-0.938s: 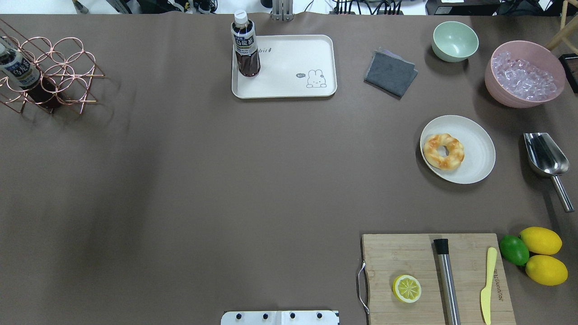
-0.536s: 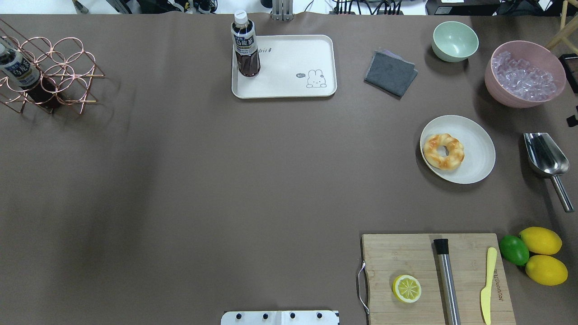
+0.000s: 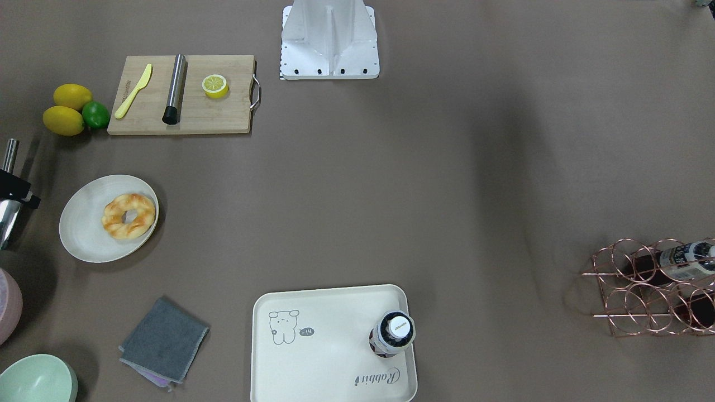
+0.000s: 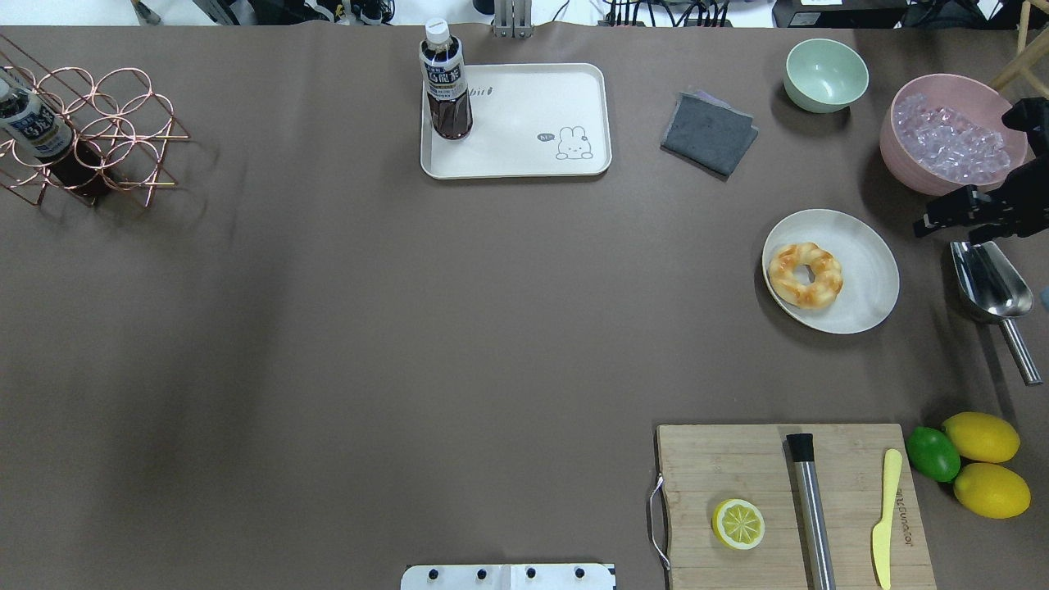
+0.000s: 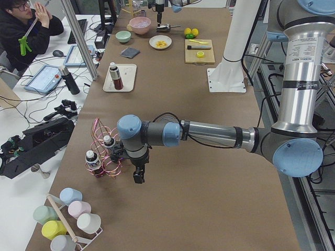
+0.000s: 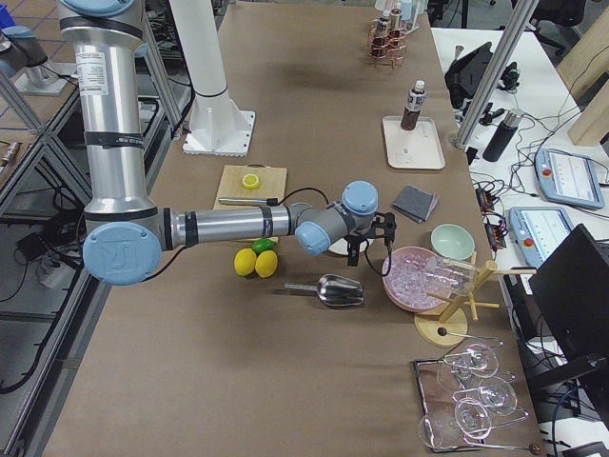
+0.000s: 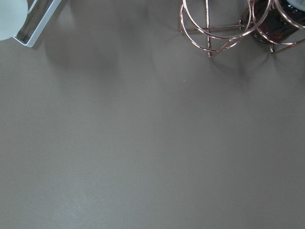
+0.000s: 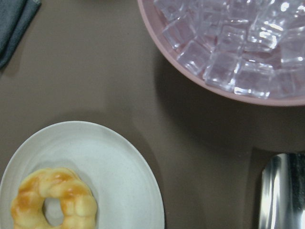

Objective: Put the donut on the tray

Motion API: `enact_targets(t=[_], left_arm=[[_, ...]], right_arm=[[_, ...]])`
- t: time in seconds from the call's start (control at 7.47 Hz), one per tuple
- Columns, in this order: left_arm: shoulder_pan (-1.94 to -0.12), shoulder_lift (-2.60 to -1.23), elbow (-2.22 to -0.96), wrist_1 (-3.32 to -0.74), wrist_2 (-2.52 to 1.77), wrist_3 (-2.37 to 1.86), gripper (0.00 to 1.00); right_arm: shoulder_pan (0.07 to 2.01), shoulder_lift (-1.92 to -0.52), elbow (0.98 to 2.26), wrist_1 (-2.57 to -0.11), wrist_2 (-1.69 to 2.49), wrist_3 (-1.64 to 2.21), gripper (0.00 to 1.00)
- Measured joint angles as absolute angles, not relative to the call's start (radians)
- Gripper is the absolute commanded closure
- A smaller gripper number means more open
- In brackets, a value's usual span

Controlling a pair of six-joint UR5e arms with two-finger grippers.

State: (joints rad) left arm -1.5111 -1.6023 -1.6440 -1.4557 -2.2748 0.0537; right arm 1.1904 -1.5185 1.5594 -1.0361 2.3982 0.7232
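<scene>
The donut (image 4: 806,274) lies on the left part of a round off-white plate (image 4: 865,283) at the right of the table; it also shows in the front view (image 3: 129,216) and the right wrist view (image 8: 53,200). The cream tray (image 4: 524,139) with the bear drawing sits at the far middle, apart from the donut. My right gripper (image 4: 983,205) hovers at the right edge, between the plate and the ice bowl, and looks open and empty. My left gripper (image 5: 138,175) shows only in the exterior left view, near the wire rack; I cannot tell if it is open or shut.
A dark drink bottle (image 4: 445,82) stands on the tray's left corner. A pink bowl of ice (image 4: 951,135), a metal scoop (image 4: 992,287), a green bowl (image 4: 825,74) and a grey cloth (image 4: 709,133) surround the plate. A cutting board (image 4: 787,508) lies near the front.
My right gripper has come into the overhead view from the right edge and now hangs over the gap between the ice bowl and the scoop. The donut and the tray have not moved.
</scene>
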Motion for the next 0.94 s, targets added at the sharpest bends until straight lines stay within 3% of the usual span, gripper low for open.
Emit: enact_targets(t=[0.27,0.94], left_arm=[[-1.511,-1.603,-1.641,-1.456,-2.274,0.054,0.02],[-1.509,-1.608,-1.635,-1.456,-2.275,0.054,0.02]], right_arm=[[1.134,-1.486,1.455,-0.894,2.350,0.812,0.00],[1.038,-1.488,1.435,-0.849,2.290,0.903,0.00]])
